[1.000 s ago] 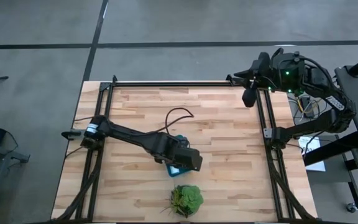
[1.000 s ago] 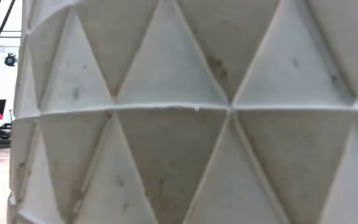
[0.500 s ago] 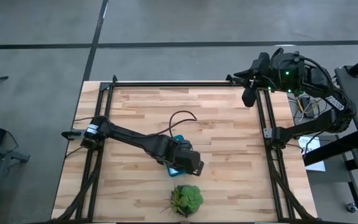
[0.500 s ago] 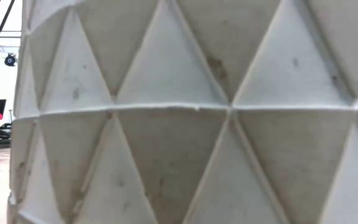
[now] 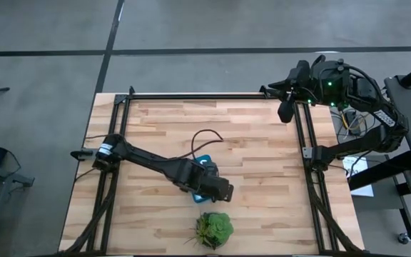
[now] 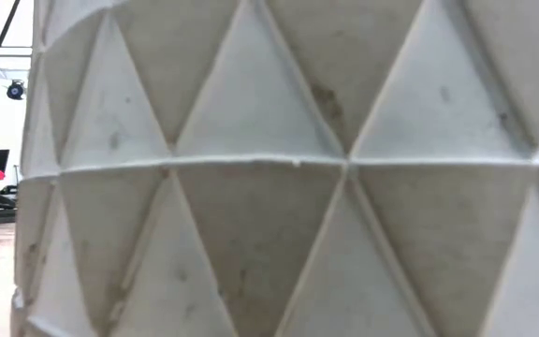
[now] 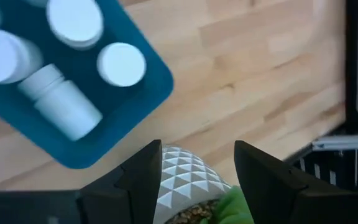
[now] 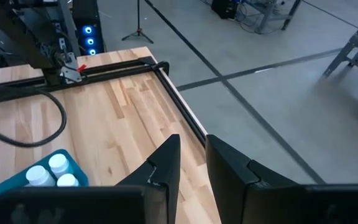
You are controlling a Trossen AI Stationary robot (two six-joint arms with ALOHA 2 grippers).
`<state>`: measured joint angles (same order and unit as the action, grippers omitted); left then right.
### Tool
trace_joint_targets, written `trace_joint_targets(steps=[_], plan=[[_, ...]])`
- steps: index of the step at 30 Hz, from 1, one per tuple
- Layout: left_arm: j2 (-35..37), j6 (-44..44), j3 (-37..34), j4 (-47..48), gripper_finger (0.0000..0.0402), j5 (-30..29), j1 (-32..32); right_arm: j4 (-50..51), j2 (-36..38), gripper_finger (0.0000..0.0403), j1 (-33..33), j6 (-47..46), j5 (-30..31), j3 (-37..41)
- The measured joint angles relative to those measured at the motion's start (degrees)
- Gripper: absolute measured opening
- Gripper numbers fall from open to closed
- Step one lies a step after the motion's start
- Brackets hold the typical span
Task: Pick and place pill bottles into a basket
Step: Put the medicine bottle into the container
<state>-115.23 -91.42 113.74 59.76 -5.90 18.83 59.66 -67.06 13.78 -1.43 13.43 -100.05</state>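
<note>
I see a green plant (image 5: 214, 228) in a white faceted pot (image 7: 185, 180) nr the wood table (image 5: 262, 143) front edge; black cable (image 5: 204, 135) loops mid-table.

You've got a pale wood-plank table (image 5: 262, 164), a smooth teal plastic basket (image 7: 148, 93), matt white plastic pill bottles (image 7: 61, 102), and a rough faceted white pot (image 6: 279, 187).

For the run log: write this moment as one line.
left gripper: open, empty, above basket edge | pill bottles: in basket | right gripper: shut, parked
</note>
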Motion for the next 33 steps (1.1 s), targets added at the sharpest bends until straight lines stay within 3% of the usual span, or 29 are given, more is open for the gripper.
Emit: trace_joint_targets(steps=[7,17,33], plan=[[-3.87,-6.12,2.05,7.51,0.0183,1.73,0.49,0.00,-0.01,0.0068,0.00,0.00,-0.02,0.00],[-5.62,-16.07,2.17,9.69,0.0183,2.23,-0.60,-0.09,-0.01,0.0068,0.00,-0.02,0.00,0.00],[-5.69,-19.73,-0.07,12.77,0.0183,2.16,-2.41,-0.15,-0.01,0.0068,0.00,0.08,-0.01,0.00]])
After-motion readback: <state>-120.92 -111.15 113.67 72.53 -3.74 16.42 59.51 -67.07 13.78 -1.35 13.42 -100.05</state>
